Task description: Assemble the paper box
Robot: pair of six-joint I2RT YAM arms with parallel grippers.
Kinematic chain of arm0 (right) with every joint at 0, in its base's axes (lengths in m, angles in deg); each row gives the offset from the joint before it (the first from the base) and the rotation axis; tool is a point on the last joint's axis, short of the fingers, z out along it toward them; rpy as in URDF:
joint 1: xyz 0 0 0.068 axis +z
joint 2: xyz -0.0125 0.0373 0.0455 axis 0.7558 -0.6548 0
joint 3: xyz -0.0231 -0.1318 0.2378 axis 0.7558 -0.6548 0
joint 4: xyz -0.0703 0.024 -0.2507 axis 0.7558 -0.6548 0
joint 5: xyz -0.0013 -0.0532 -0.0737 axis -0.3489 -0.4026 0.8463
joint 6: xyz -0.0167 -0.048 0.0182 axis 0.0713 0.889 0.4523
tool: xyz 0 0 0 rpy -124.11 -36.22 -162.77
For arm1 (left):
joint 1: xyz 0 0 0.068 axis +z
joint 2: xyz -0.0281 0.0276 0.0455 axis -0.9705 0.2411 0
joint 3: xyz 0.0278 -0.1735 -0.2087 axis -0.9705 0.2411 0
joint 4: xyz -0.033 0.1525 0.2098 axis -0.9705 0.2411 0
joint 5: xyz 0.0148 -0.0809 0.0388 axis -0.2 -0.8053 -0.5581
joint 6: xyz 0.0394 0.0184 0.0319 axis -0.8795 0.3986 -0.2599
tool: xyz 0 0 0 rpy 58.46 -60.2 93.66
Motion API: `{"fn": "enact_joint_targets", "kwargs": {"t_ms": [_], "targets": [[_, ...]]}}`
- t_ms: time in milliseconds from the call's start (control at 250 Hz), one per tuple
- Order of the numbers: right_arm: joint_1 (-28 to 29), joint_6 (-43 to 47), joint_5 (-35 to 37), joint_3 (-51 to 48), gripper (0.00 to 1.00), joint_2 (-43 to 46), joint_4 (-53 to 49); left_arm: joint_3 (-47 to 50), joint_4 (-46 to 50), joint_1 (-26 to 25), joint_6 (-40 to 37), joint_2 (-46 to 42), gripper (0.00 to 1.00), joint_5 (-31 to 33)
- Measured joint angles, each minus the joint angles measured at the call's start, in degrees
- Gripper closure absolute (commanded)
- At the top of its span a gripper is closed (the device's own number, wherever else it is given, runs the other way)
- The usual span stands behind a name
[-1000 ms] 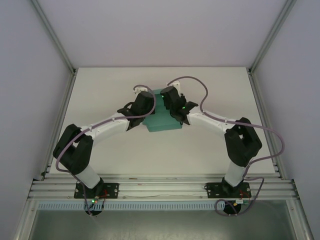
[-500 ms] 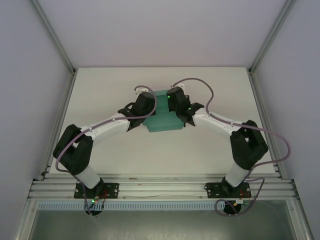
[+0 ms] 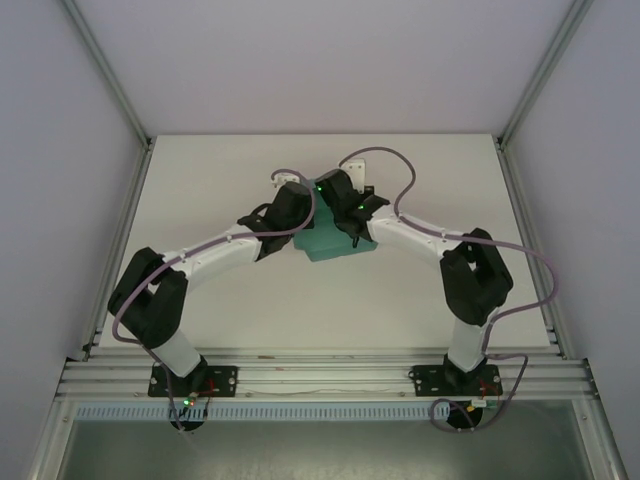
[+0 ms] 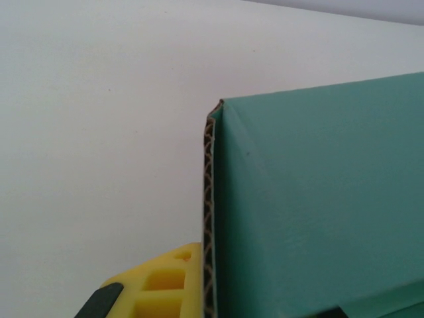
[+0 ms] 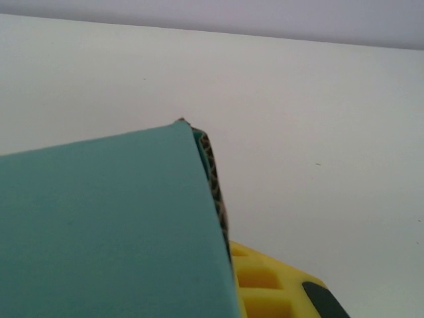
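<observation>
Holding the paper box (image 3: 338, 246) square on the table (image 3: 200, 190) asks even pressure; whether the left end effector (image 3: 292, 212) or right end effector (image 3: 341, 196) grips is unclear.

Both your arms reach forward, elbows out and forearms angled inward, so your left gripper (image 3: 300, 222) and right gripper (image 3: 345, 212) nearly meet, facing each other. The wrist views show one yellow left finger (image 4: 159, 288) and one yellow right finger (image 5: 271, 285); jaw closure can't be told.
</observation>
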Motion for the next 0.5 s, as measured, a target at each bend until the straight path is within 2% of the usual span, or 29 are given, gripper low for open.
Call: {"fn": "enact_joint_targets", "kwargs": {"t_ms": [72,104,156,224,264,404,476,500], "targets": [[0.04,-0.26,1.11,-0.17,1.00,-0.02,0.02,-0.37,-0.22,-0.07,0.00,0.39,1.00,-0.44],[0.04,-0.24,1.18,-0.50,0.91,0.07,0.55,-0.50,-0.20,-0.07,0.00,0.42,1.00,-0.57],[0.04,0.46,0.61,-2.08,0.88,0.76,2.84,-0.55,-0.17,-0.07,-0.02,0.42,1.00,-0.57],[-0.04,1.84,-1.31,-5.31,0.67,2.64,6.27,-0.55,0.11,-0.04,-0.07,0.42,1.00,-0.46],[-0.52,3.19,-3.15,-8.02,0.59,4.44,8.52,-0.55,0.72,0.02,-0.17,0.42,1.00,-0.15],[-3.78,7.67,-13.64,-16.37,0.21,11.50,15.06,-0.50,1.79,0.57,-0.26,0.37,1.00,-0.20],[-5.01,9.77,-19.76,-19.02,0.12,14.80,16.96,-0.50,1.77,0.81,-0.22,0.31,1.00,-0.15],[-5.29,10.38,-21.75,-19.65,0.05,15.74,17.29,-0.50,1.79,0.90,-0.22,0.24,1.00,-0.13]]}}
